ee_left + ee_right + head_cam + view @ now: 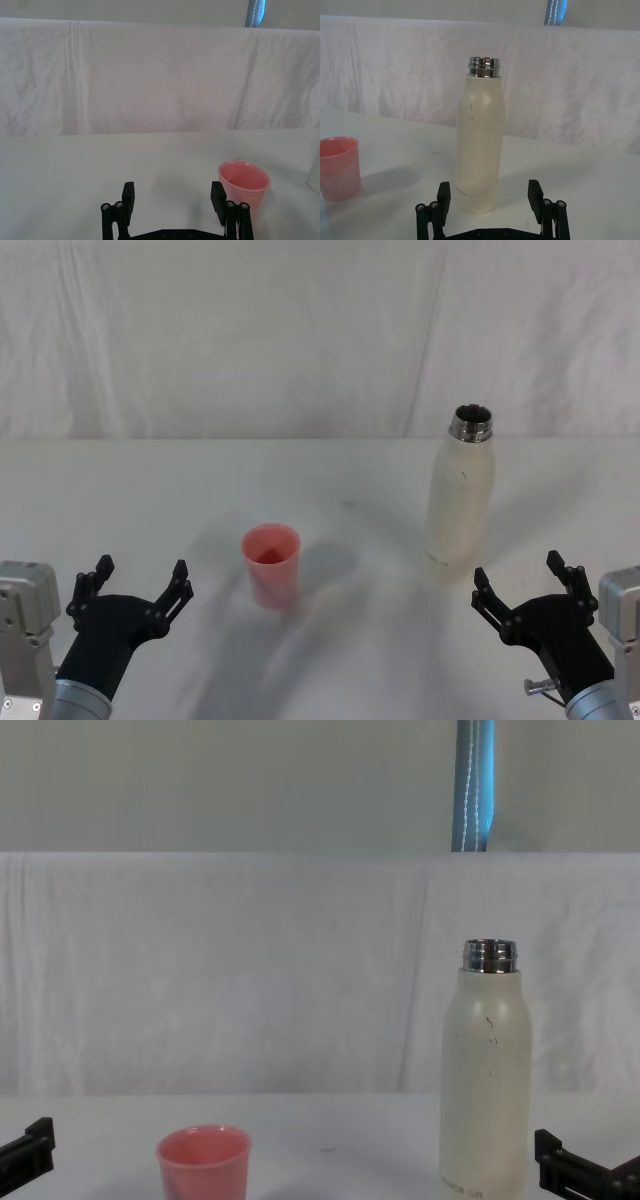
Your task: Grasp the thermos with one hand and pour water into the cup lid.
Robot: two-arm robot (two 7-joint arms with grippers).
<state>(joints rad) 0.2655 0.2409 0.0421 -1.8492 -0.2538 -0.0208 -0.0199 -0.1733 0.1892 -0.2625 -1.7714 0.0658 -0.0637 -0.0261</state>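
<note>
so, pre-grasp | right end effector (pixel 528 590) fingers apart, just short of thermos (pixel 459 498) | left end effector (pixel 139 588) apart, idle | next: reach in, clamp body, tip over cup lid (pixel 271 565)

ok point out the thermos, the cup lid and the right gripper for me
thermos (pixel 459 510), head view, middle of its cream body
cup lid (pixel 271 566), head view, pink outer wall
right gripper (pixel 523 583), head view, midway between its open fingertips
</note>
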